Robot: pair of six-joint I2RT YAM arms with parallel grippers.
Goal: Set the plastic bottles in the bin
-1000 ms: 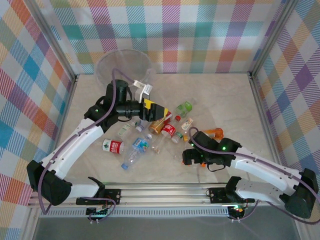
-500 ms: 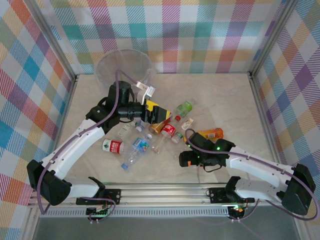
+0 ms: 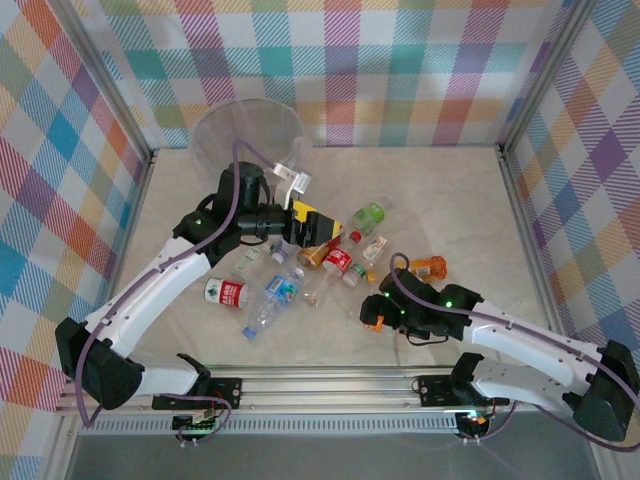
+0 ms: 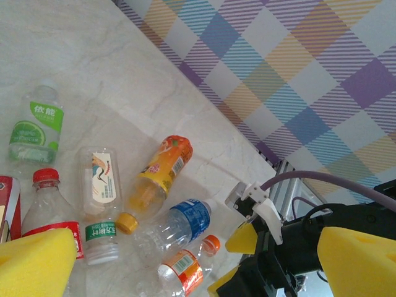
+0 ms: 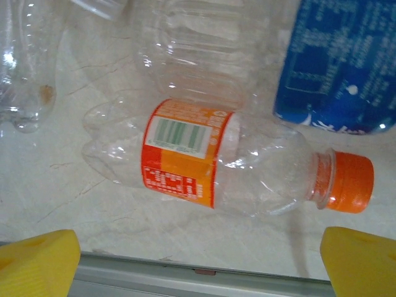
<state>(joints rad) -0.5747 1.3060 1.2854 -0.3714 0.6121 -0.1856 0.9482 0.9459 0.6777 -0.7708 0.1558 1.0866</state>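
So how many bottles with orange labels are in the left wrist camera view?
2. The yellow-capped orange bottle lies mid-frame; the orange-capped bottle lies near the bottom edge, just below the blue-labelled bottle. Others may be hidden.

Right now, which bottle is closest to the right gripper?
The orange-labelled bottle with the orange cap, lying on its side straight ahead of the open right gripper, between the lines of its yellow pads. The blue-labelled bottle lies farther off, to one side.
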